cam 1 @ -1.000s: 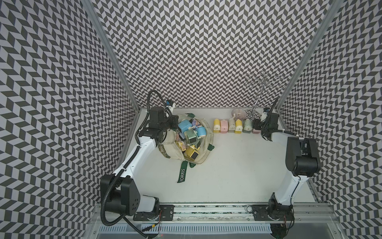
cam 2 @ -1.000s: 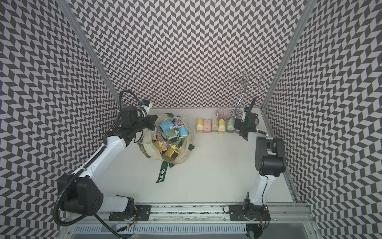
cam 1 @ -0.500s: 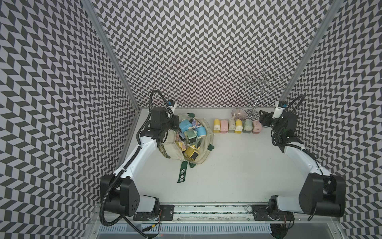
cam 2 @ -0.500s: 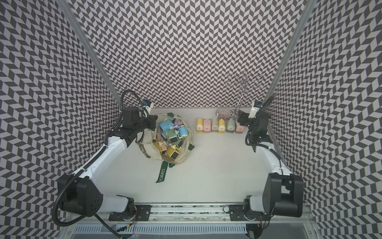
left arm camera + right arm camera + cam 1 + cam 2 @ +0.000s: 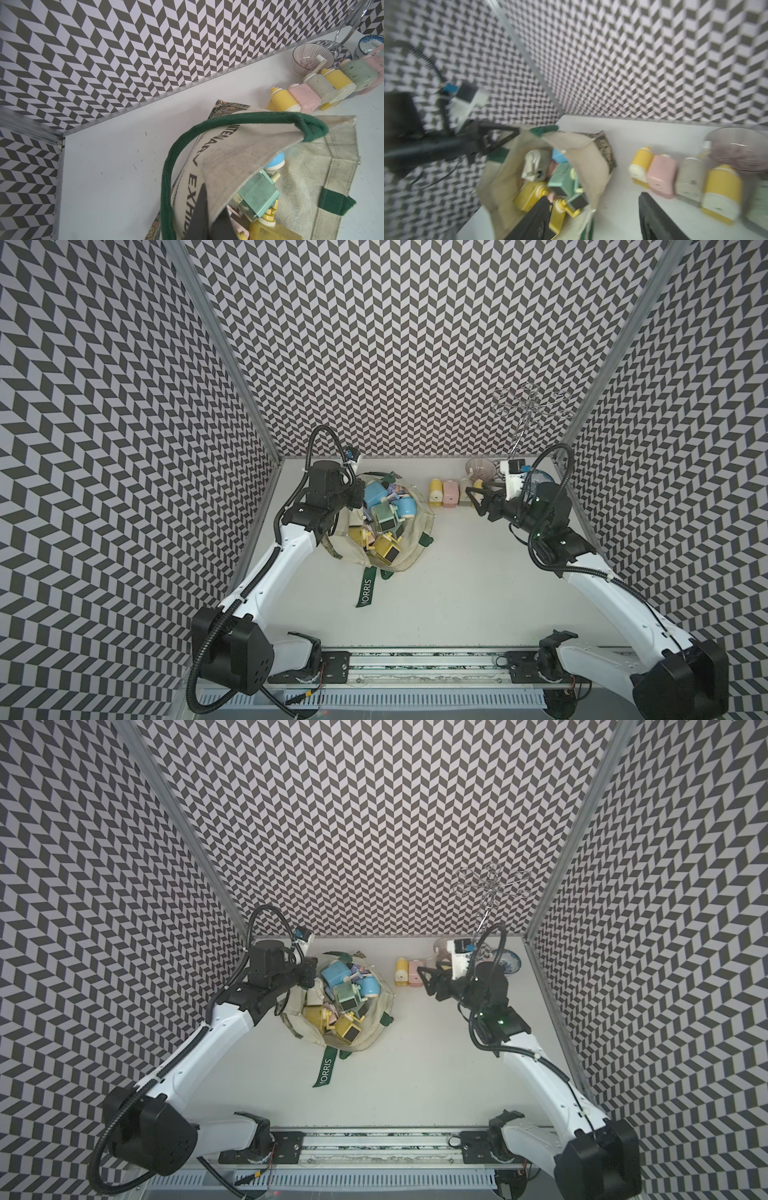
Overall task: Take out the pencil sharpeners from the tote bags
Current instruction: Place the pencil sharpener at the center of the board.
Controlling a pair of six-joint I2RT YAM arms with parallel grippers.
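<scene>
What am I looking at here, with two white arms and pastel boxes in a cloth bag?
Two robot arms stand at a white table. Two pictures look down from overhead; the other two come from a camera on each wrist. The left gripper pinches the rim of a cream tote bag, holding it open; pencil sharpeners are piled inside. A row of sharpeners stands near the back wall, beside a striped bowl and a blue bowl. The right gripper is open and empty, hovering by that row.
</scene>
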